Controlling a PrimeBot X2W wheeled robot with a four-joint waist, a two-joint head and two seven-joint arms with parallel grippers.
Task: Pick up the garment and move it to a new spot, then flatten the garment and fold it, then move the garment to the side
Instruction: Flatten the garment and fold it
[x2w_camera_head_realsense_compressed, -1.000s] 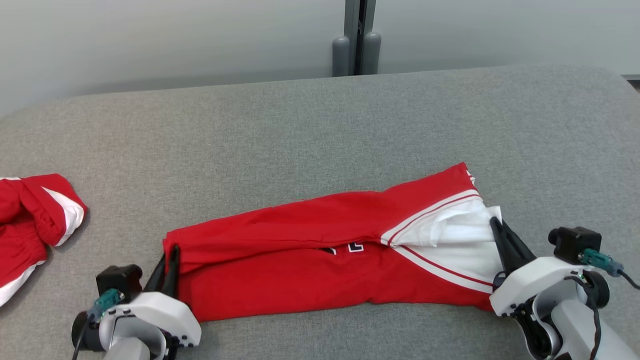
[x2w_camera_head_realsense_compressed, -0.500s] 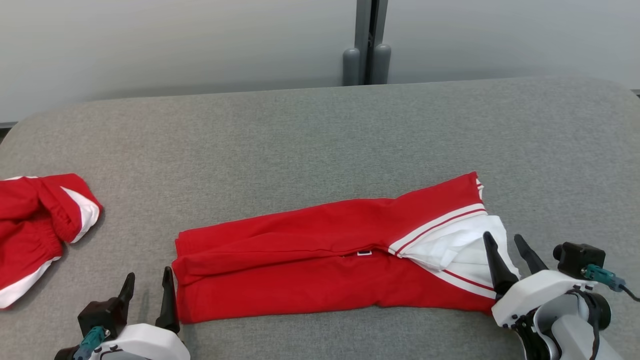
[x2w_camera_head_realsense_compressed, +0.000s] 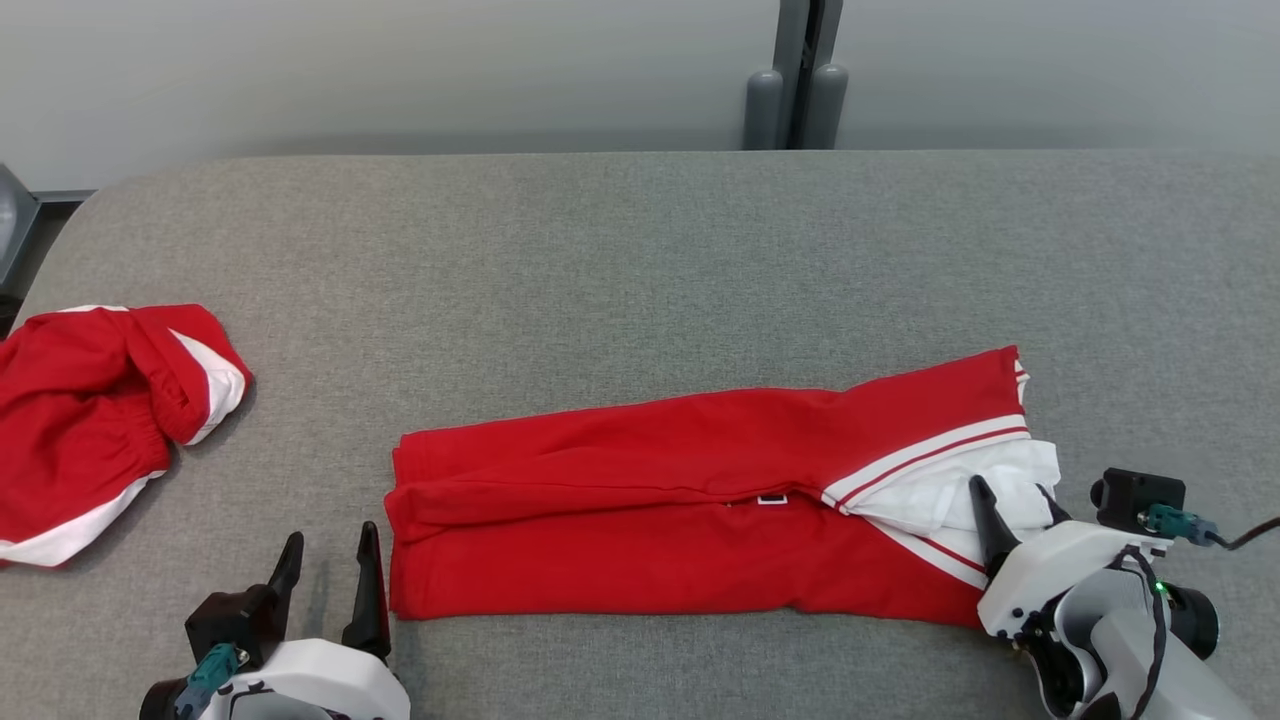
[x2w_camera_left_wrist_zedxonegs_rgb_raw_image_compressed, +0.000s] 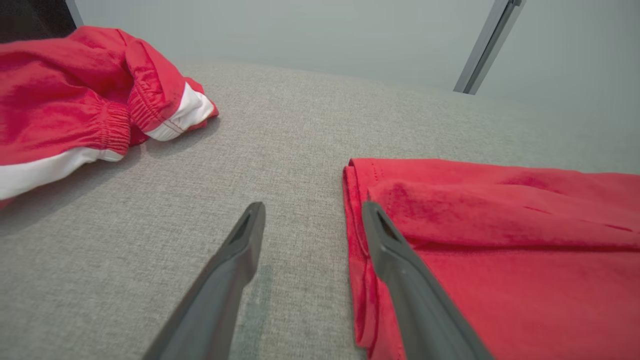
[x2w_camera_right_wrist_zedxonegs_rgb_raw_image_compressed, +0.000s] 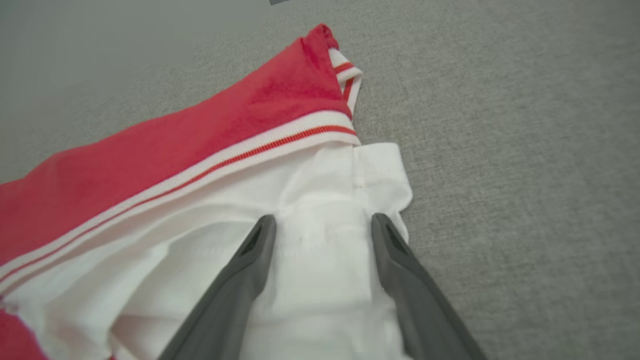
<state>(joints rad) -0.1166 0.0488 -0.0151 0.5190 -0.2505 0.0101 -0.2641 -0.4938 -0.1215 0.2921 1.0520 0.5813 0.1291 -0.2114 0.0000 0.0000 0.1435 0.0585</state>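
A grey fabric surface (x2w_camera_head_realsense_compressed: 640, 250) bears a folded red garment (x2w_camera_head_realsense_compressed: 650, 500), flat, right of centre. A crumpled red-and-white cloth (x2w_camera_head_realsense_compressed: 90, 420) lies apart at its left edge.

Head view: high, facing forward and down, taking in the whole red garment (x2w_camera_head_realsense_compressed: 650, 530) on the grey padded surface (x2w_camera_head_realsense_compressed: 640, 250).
Left wrist view: low and close along the left gripper (x2w_camera_left_wrist_zedxonegs_rgb_raw_image_compressed: 312, 206), at the garment's left end.
Right wrist view: close along the right gripper (x2w_camera_right_wrist_zedxonegs_rgb_raw_image_compressed: 323, 217), over the garment's white end.
Shared: each wrist view shares its end of the garment with the head view.
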